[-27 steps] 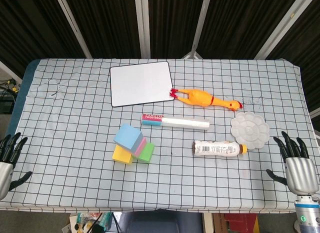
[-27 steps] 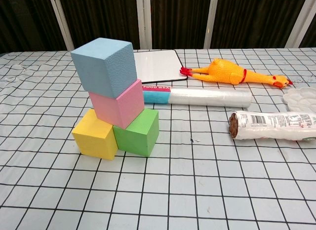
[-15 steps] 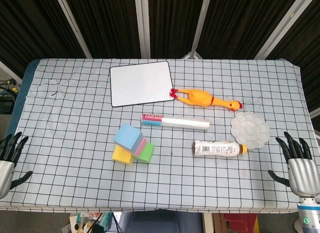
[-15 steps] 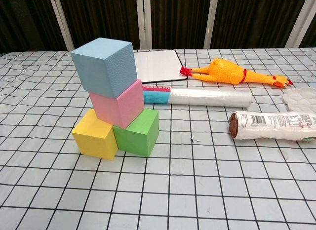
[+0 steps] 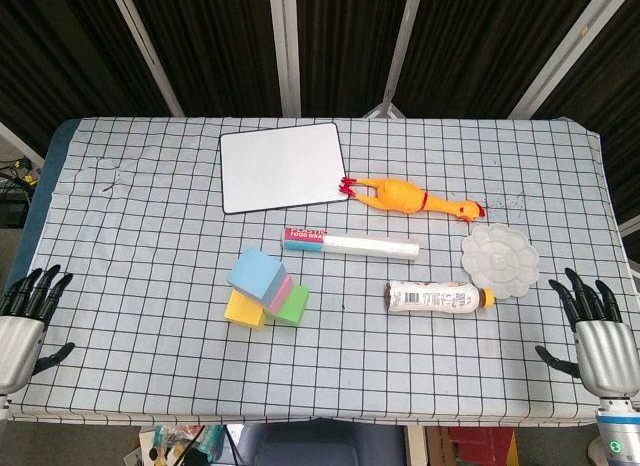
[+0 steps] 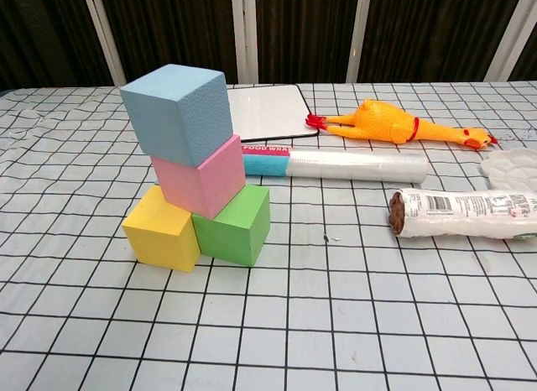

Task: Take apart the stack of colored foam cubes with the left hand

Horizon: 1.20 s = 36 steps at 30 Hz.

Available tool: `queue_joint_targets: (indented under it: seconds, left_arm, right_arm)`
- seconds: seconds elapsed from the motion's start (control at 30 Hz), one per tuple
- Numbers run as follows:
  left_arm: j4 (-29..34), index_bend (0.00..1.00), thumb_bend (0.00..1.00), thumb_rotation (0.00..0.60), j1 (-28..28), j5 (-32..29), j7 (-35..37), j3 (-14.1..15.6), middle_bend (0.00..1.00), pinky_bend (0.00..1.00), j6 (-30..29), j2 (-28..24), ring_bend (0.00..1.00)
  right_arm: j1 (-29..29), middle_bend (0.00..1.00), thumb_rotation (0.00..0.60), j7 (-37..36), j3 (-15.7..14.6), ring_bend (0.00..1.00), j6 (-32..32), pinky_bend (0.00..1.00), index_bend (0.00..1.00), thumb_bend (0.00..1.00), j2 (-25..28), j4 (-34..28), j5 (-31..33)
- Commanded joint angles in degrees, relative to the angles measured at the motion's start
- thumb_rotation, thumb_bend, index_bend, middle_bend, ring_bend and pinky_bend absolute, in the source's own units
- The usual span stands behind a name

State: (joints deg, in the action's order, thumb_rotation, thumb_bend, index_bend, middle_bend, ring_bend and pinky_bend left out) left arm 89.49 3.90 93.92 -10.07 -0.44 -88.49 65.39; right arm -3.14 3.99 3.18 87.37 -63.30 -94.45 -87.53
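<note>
The foam cube stack stands left of the table's middle. A blue cube point(image 6: 178, 112) tops a pink cube point(image 6: 200, 176), which rests on a yellow cube point(image 6: 162, 229) and a green cube point(image 6: 236, 225) side by side. In the head view the blue cube point(image 5: 256, 274) covers most of the others. My left hand point(image 5: 22, 326) hangs open at the table's near left corner, far from the stack. At the near right edge, my right hand point(image 5: 598, 336) is open too. Neither hand shows in the chest view.
Behind the stack lie a food-wrap box point(image 5: 350, 245) and a whiteboard point(image 5: 281, 166). A rubber chicken point(image 5: 408, 198), a white palette point(image 5: 499, 254) and a wrapped bottle point(image 5: 438, 297) lie to the right. A checked cloth covers the table point(image 5: 130, 256).
My left hand has dropped a little and shifted slightly right at the table's corner. The right hand dropped a bit and came partly back up. The cubes have not moved.
</note>
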Motion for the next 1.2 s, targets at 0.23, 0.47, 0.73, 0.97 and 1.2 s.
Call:
queue_joint_targets:
  seconds: [0.23,0.47,0.73,0.97,1.2]
  left_arm:
    - [6.4,0.0,0.04,0.6,9.5,-5.0,1.1,-2.1,0.0,0.13,16.6,-5.8,0.0]
    - [12.3,0.0,0.04,0.6,18.1,-12.1,-3.1,-3.6,0.0,0.13,32.2,-9.3,0.0]
    - [17.6,0.0,0.01,0.6,25.0,-23.8,-14.3,-4.1,0.0,0.14,41.6,-7.6,0.0]
    - [19.0,0.0,0.01,0.6,29.4,-33.5,-23.4,-3.3,0.0,0.14,42.1,-3.9,0.0]
    - [18.8,0.0,0.01,0.6,33.9,-41.9,-31.4,-2.0,0.0,0.14,40.4,1.5,0.0]
  right_arm:
    - [-0.1,0.04,0.6,-0.2,-0.2,0.15,-0.6,0.06,0.16,0.02,0.2,-0.2,-0.1]
    - [-0.1,0.04,0.6,0.0,-0.2,0.15,-0.7,0.06,0.16,0.02,0.2,-0.3,-0.1]
    - [-0.1,0.04,0.6,-0.4,-0.2,0.15,-0.7,0.06,0.16,0.02,0.4,-0.3,-0.1]
    - [0.2,0.04,0.6,-2.1,0.1,0.15,-0.3,0.06,0.16,0.02,1.0,-0.1,0.1]
    - [0.4,0.04,0.6,-3.3,0.2,0.15,0.2,0.06,0.16,0.02,1.2,0.2,0.0]
